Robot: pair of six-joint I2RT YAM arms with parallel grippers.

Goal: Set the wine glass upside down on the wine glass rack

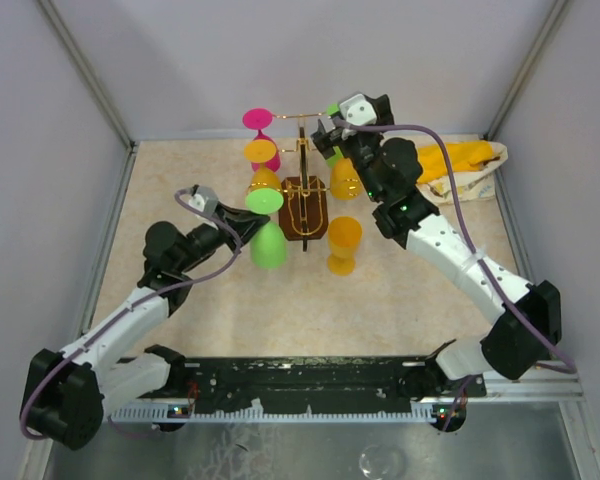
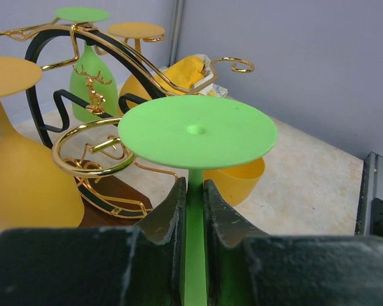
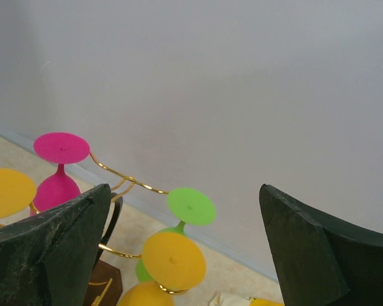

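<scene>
The left gripper point(image 2: 195, 194) is clamped narrowly on the stem of the green wine glass point(image 1: 268, 243), holding it upside down, foot up and bowl down. The glass is at the near left of the wine glass rack point(image 1: 304, 196), its foot just beside a curled gold arm; whether they touch cannot be told. A pink glass point(image 1: 259, 125) and an orange glass point(image 1: 261, 152) hang inverted on the rack's far left arms. Near and right of the wooden base, an upright orange cup point(image 1: 343, 243) stands on the table point(image 1: 400, 290). The right gripper point(image 3: 183, 194) hovers at the rack's far right, jaws wide and holding nothing. A yellow cloth point(image 1: 458, 160) lies far right.
</scene>
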